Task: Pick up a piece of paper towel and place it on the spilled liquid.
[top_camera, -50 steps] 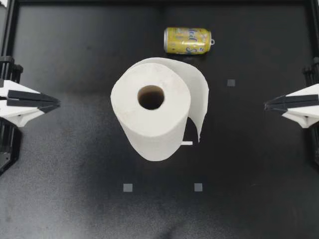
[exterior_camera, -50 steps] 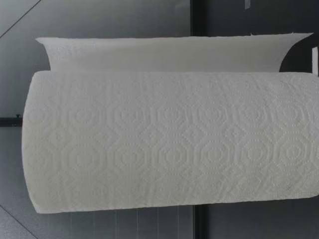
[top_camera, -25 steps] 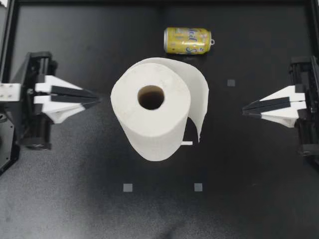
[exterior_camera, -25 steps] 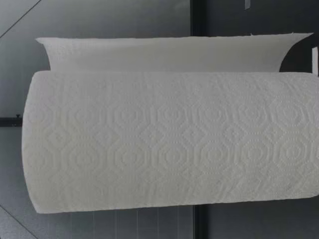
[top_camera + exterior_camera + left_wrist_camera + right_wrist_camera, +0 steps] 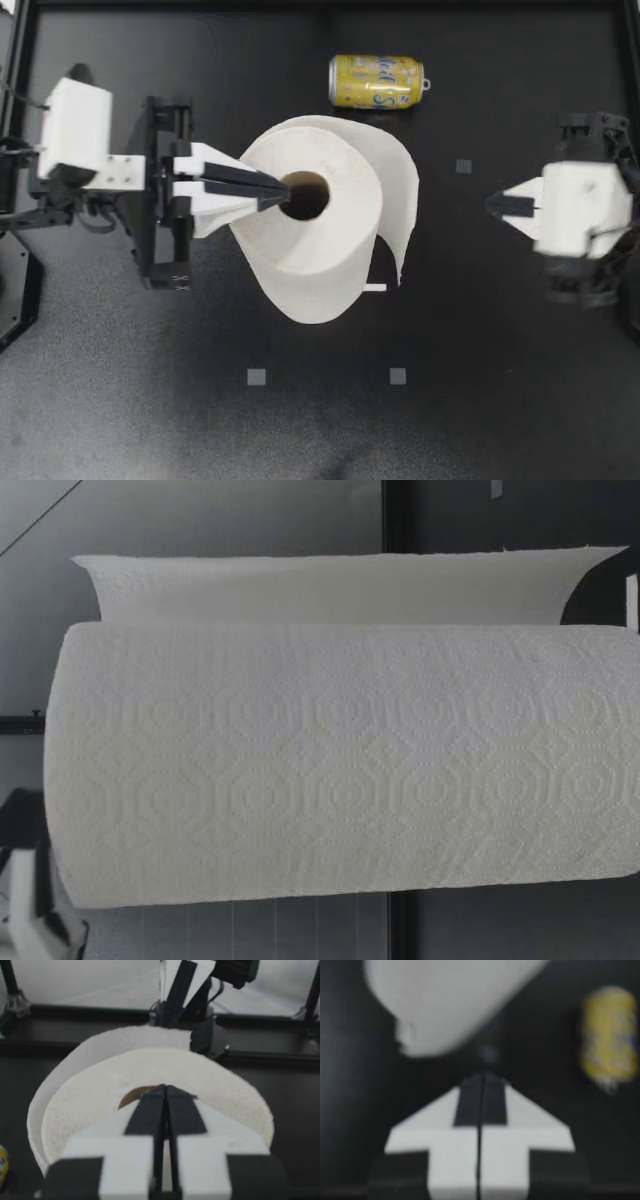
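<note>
A white paper towel roll point(image 5: 330, 250) stands upright mid-table, with a loose sheet point(image 5: 402, 190) curling off the side toward my right arm. My left gripper point(image 5: 283, 197) is shut, its tips over the roll's top at the edge of the core hole point(image 5: 305, 196). In the left wrist view the shut fingers point(image 5: 164, 1091) lie just above the roll point(image 5: 225, 1095). My right gripper point(image 5: 492, 205) is shut and empty, well apart from the sheet; its wrist view shows the gripper point(image 5: 481, 1077) pointing at bare table beside the blurred roll point(image 5: 450, 1000). I see no spilled liquid.
A yellow can point(image 5: 377, 81) lies on its side behind the roll, well away from my right gripper. The roll point(image 5: 340, 770) fills the low view, and part of an arm point(image 5: 20, 900) shows beside its top. Small grey squares point(image 5: 257, 377) mark the black table.
Both arms came in from the table's sides. The left gripper travelled to the roll and now hovers over its top; the right advanced a little and tilted down. The roll stayed put.
</note>
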Controlling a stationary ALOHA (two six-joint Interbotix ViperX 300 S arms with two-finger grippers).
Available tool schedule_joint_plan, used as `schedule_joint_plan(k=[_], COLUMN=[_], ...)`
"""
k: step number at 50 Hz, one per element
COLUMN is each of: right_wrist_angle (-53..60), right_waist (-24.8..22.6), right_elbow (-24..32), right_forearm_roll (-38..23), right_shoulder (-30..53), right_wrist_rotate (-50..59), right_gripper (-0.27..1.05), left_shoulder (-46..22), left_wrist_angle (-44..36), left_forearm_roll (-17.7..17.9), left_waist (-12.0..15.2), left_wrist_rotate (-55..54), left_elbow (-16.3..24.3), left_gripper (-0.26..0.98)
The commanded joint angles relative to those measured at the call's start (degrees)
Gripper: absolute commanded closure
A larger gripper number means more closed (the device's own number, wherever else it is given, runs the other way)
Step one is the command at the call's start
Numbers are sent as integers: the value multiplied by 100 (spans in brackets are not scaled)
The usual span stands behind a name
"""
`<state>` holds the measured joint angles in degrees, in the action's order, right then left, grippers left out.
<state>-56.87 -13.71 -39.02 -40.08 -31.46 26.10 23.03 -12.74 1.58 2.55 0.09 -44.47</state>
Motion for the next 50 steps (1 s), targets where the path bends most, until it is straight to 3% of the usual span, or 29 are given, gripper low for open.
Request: schedule_joint_plan(k=[1, 5, 10, 19, 29, 35, 45, 50], right_wrist_angle=[-1072, -1942, -2259, -1723, -1134, -1072, -1099, -1266], right_waist=[-729, -1406, -1934, -2039, -2039, -2039, -2039, -2039], right_elbow=[264, 281, 237, 44, -264, -422, -378, -211], right_forearm_roll=[-1301, -2241, -2654, -2874, -3621, -3964, -4087, -4087], right_shoulder=[316, 589, 791, 1072, 1477, 1767, 2312, 2610], right_wrist_rotate=[940, 2004, 3111, 4948, 7181, 8253, 9070, 9158], right_gripper=[82, 82, 82, 82, 76, 60, 8, 1], left_shoulder=[9, 0, 0, -35, -114, -141, -149, -149], left_wrist_angle=[53, 114, 211, 519, 861, 958, 976, 984], left_forearm_roll=[9, 9, 9, 9, 26, 35, 35, 35], left_waist=[70, 105, 132, 141, 141, 141, 141, 141], left_wrist_rotate=[9, 9, 18, -9, -35, -35, -26, -35], left_elbow=[202, 211, 211, 202, 237, 237, 237, 220], left_gripper=[63, 63, 63, 63, 63, 63, 63, 63])
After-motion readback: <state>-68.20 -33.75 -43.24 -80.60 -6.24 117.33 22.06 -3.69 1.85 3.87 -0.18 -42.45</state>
